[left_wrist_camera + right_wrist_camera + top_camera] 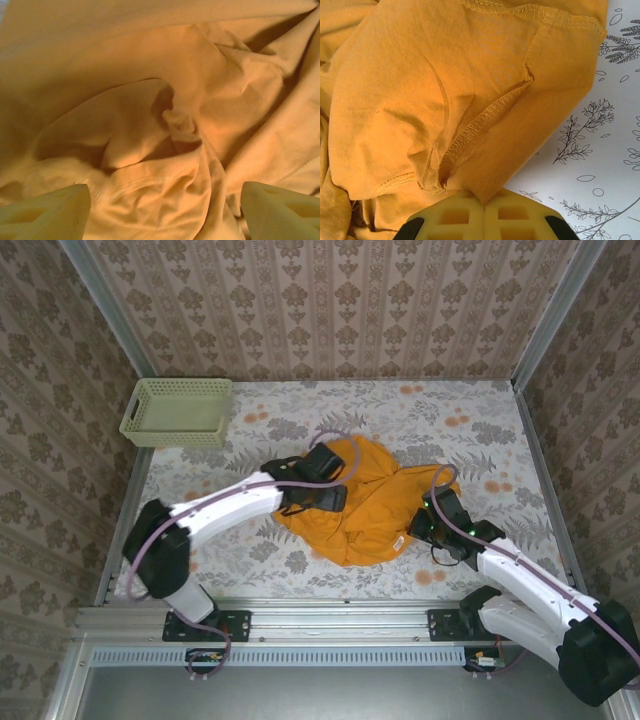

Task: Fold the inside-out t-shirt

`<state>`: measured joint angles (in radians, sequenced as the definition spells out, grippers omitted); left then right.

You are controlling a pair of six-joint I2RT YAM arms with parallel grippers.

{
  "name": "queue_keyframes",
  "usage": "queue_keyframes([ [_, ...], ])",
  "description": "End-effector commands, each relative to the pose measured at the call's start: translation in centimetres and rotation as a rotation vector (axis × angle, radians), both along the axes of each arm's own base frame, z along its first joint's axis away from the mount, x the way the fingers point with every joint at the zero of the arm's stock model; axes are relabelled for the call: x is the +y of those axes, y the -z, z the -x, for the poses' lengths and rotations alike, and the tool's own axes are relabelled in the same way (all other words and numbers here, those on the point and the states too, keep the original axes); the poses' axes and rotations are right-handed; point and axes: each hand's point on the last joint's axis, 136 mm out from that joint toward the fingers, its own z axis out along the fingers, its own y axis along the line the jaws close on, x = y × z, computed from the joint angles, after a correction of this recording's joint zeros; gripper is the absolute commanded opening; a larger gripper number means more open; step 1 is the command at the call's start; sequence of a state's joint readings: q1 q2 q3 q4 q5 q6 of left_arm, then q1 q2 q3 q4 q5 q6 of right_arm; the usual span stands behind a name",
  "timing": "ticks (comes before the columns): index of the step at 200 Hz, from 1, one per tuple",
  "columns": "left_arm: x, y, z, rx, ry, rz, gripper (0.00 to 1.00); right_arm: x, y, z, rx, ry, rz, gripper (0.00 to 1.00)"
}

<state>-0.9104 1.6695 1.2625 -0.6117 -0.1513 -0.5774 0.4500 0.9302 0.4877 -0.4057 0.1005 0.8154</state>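
- the left gripper (165, 209) stands open, its two pale fingertips (47, 212) wide apart at the bottom corners of the left wrist view, with nothing clamped between them
- right beneath that gap lies rumpled orange cloth, twisted into a small knot of folds with a hemmed edge running just ahead of the fingers
- from above, the left gripper (316, 484) sits over the left part of the inside-out t-shirt (375, 502), its arm reaching in from the near left
- the right gripper (484, 216) is closed, its two yellow pads pressed together (a fold of the shirt runs down to the line where they meet, so it grips the cloth there)
- a stitched seam (487, 116) crosses the cloth just ahead of the pads, and the folds draw in toward them
- from above, the right gripper (436, 516) is at the right edge of the shirt
- the shirt lies bunched in a heap near the middle of the table (480, 430), plain orange face showing, between the two grippers
- the table's floral cover shows bare beside the shirt in the right wrist view
- a pale green mesh basket (178, 412) sits at the far left corner, well apart from the shirt
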Motion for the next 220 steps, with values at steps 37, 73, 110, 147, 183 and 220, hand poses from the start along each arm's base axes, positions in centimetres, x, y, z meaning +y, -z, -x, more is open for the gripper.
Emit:
queue_keyframes([
  [37,-2.2,3.6,-1.5,0.083,-0.016,-0.115,0.67,-0.5,-0.6,-0.4,-0.045,0.033,0.008,0.01],
  [73,-3.2,5.8,-1.2,0.148,-0.009,-0.116,0.50,-0.8,-0.4,-0.4,-0.047,0.032,0.034,0.02],
  [110,-3.0,6.5,-0.7,0.175,-0.007,-0.118,0.26,-1.1,-0.6,-0.6,-0.050,0.027,0.062,0.02],
  [147,-0.7,2.9,-1.1,0.083,-0.031,-0.049,0.00,-1.2,-1.1,-0.9,-0.048,0.015,0.094,0.03],
  [183,7.7,-3.6,-0.6,-0.162,-0.181,0.043,0.00,-0.6,-1.1,-1.4,-0.017,-0.018,0.110,0.06],
  [220,17.0,-3.5,2.1,-0.239,-0.406,0.191,0.00,1.7,0.1,-1.9,0.022,-0.076,0.082,0.10],
])
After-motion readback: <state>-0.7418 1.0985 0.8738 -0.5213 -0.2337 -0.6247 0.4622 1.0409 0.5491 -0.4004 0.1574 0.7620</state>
